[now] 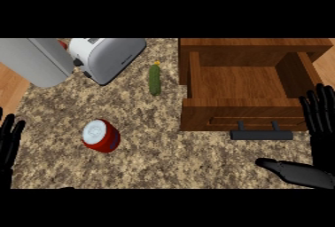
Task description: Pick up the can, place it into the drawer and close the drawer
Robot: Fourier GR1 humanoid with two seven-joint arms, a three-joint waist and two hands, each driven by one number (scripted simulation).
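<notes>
At the far left edge, the robot's left hand (pixel 9 142) is seen with its black fingers straight and pointing up; it is at rest and nothing is held in it. Above it, at the back of the speckled brown stone counter (pixel 170 150), part of a big grey metal box (pixel 33 60) is seen, and a shiny silver toaster (pixel 108 55) is set just beside it.

The small red can with a white top (pixel 101 135) is found standing upright on the counter, near the left hand and well apart from the drawer. It is judged to be light and stiff, with smooth round sides that may slip or roll. It is best taken around its red middle, with fingers on one side and thumb on the other.

A thin green cucumber (pixel 155 80) is laid between the toaster and the drawer.

The brown wooden drawer (pixel 245 111) is pulled open, and its dark handle (pixel 261 133) is seen at the front. At the right, the right hand (pixel 317 133) is spread out flat, and nothing is held.
</notes>
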